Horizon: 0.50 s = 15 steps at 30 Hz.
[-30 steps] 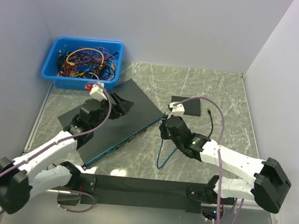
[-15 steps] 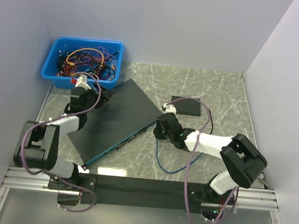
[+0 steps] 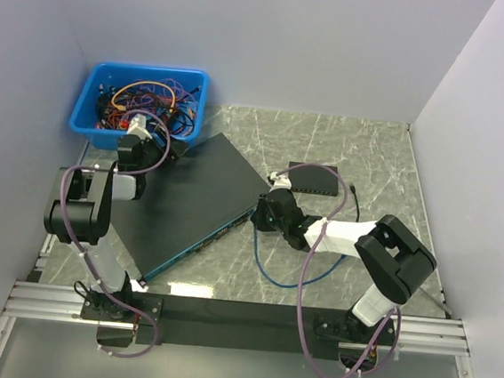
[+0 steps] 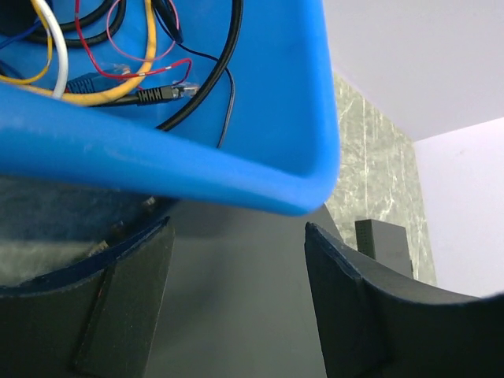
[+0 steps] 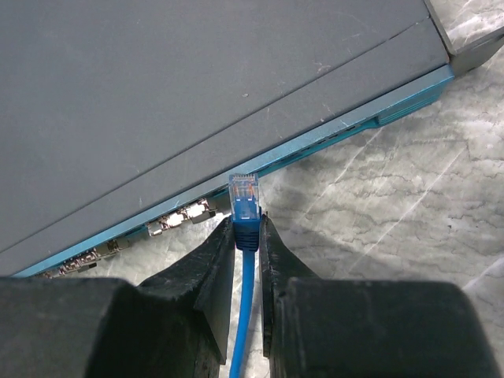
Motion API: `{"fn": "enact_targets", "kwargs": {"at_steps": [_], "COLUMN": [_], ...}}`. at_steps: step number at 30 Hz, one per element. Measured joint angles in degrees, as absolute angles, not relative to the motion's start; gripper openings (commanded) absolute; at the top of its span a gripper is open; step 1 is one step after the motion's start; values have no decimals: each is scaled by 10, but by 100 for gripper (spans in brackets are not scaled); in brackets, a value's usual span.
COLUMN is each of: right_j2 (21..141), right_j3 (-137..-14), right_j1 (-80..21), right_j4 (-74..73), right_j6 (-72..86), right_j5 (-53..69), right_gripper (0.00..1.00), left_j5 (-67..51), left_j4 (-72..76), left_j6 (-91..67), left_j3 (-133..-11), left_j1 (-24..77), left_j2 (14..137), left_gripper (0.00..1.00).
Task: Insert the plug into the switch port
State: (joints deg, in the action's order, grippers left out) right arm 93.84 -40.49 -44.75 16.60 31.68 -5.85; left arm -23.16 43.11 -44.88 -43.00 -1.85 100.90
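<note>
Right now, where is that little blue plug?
The plug sits mid-frame in the right wrist view, pinched in the right pincer, its tip at the teal front edge of the network switch.

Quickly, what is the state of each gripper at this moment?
Left gripper: open, holding nothing.
Right gripper: shut on the blue cable, just behind its plug.

Tight on the left: the blue bin point(image 3: 139, 107) sat hard against the switch point(image 3: 199, 204) at its far corner, its rim hanging over the gap between the left gripper point(image 4: 236, 236)'s fingers. Ahead of the plug point(image 5: 244, 191), just a sliver of marble lay before the port face. The small black box point(image 3: 314, 177) crowded the switch's right corner. Bare table point(image 3: 388, 166) lay open rightward, and the blue cable point(image 3: 270, 280) looped across the near side.
</note>
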Motion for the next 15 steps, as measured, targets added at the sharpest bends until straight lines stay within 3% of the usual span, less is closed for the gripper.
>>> {"fn": "enact_targets", "kwargs": {"at_steps": [15], "right_j2": [928], "right_j3": [-398], "right_j1": [-447], "right_j4": [166], "right_j6": [322], "right_j5": [-48], "right_gripper": [0], "left_j5": [-260], "left_j4": [437], "left_j6": [-431], "left_j3": [-472], "left_j1": [-16], "left_j2": [1058], "left_gripper": [70]}}
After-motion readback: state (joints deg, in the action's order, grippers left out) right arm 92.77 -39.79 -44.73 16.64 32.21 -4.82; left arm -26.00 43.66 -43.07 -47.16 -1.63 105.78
